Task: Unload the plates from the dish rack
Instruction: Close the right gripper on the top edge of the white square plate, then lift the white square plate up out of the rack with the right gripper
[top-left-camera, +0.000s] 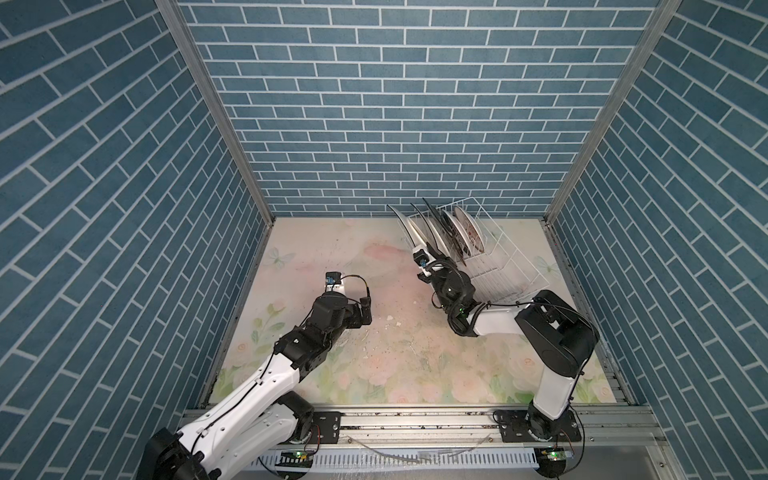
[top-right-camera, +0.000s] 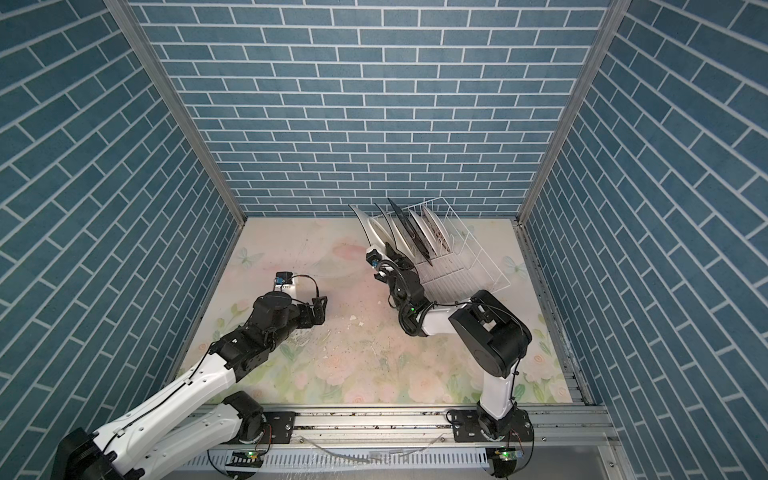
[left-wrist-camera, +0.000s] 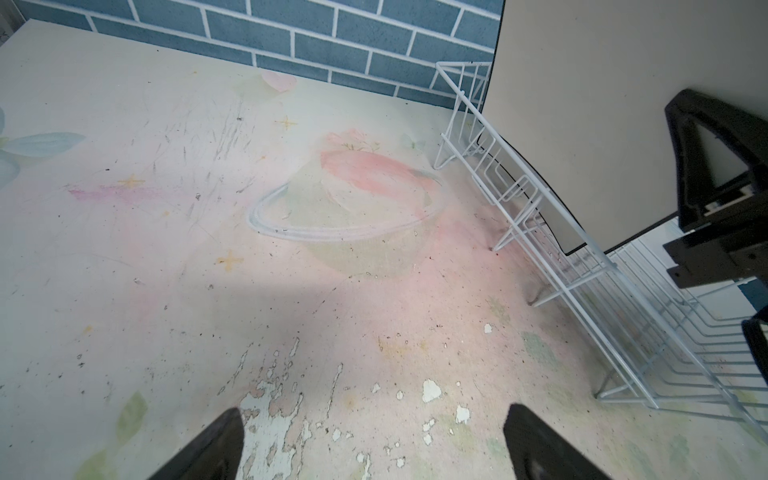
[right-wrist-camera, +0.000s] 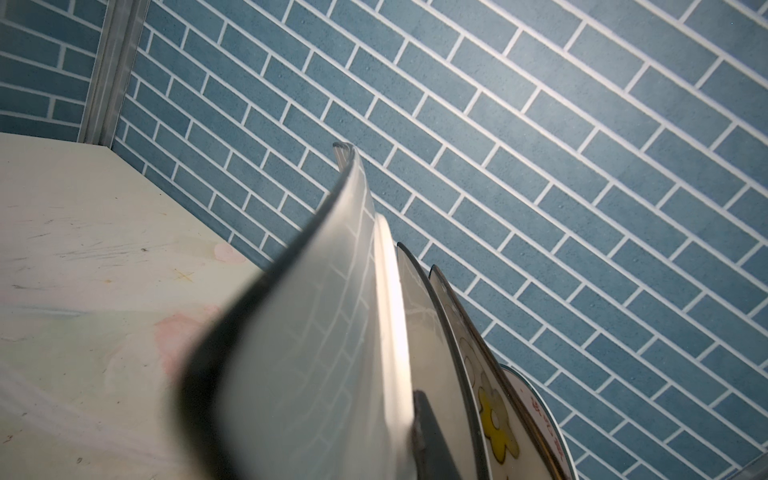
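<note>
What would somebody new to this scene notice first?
A row of thin plates stands on edge in the white wire dish rack at the table's far right, by the blue brick-patterned wall. The right end effector is clamped on the outermost square black-rimmed white plate, while the left end effector hangs open and empty over the pastel floral tabletop.

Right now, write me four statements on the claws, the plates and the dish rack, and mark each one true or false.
1. The left claw is open and holds nothing. True.
2. The right claw hangs open, touching nothing. False: it is shut on the end plate.
3. One plate lies flat on the table. False: none lies there; all five plates stand on edge at the dish rack.
4. The dish rack sits near the back wall. True.
</note>
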